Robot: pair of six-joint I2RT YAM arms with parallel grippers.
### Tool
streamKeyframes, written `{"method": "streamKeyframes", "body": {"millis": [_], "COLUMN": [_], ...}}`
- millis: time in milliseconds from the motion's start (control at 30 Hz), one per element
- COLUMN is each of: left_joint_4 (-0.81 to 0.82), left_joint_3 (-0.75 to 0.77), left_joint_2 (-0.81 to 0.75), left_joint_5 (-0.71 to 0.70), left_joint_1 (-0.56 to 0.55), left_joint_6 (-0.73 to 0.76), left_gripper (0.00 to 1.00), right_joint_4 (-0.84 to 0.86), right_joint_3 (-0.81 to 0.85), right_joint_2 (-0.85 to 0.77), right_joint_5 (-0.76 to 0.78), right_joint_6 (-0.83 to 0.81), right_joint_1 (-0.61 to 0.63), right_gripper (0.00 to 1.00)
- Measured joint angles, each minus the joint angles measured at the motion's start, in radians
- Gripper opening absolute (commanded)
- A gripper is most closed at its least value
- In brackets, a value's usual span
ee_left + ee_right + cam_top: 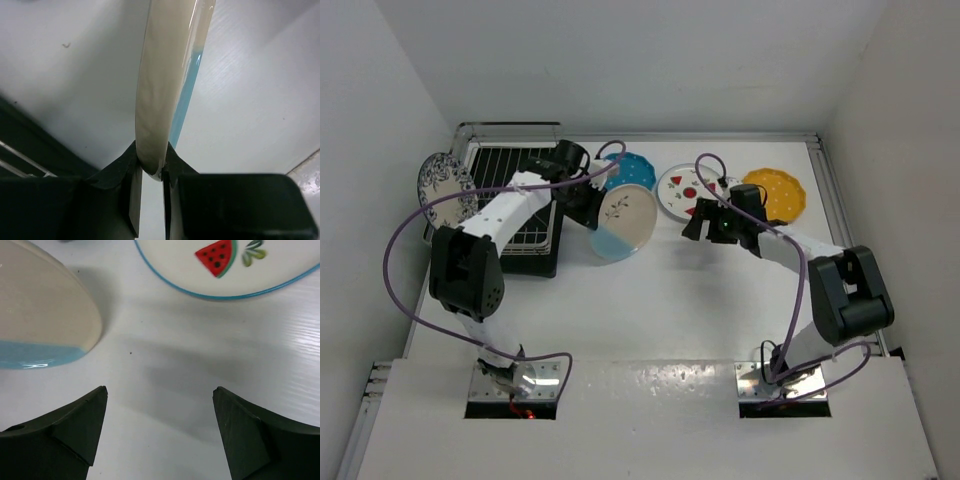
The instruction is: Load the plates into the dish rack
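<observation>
My left gripper (588, 207) is shut on the rim of the half light-blue half cream plate (626, 222) and holds it tilted just right of the dish rack (510, 195). In the left wrist view the plate's edge (160, 95) sits between the gripper's (151, 169) jaws. The blue-floral-rimmed plate (444, 186) stands on edge at the rack's left side. The blue dotted plate (634, 166), the fruit plate (682, 190) and the yellow plate (777, 193) lie on the table. My right gripper (706, 230) is open and empty, over bare table (160, 405) just in front of the fruit plate (225, 265).
The rack's black drip tray (535, 262) shows at its near edge and as a dark shape in the left wrist view (20, 150). White walls close the table at the back and sides. A raised strip (835, 200) runs along the table's right edge.
</observation>
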Motion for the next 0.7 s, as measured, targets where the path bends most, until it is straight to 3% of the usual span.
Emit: {"method": "streamKeyframes", "body": {"millis": [300,700], "left_joint_4": [-0.016,-0.048], "left_joint_3": [0.024,0.225], "left_joint_2": [-0.011,-0.087], "left_joint_5": [-0.074,-0.172], "left_joint_1": [0.000,0.003], "left_joint_6": [0.001,0.001], "left_gripper": [0.00,0.00], "right_joint_4": [-0.048,-0.266], "right_joint_3": [-0.009,-0.015], "right_joint_2": [-0.129,-0.338], "right_joint_5": [0.155,0.549], "right_joint_6": [0.009,0.026], "right_joint_1": [0.003,0.076], "right_gripper": [0.85,0.85]}}
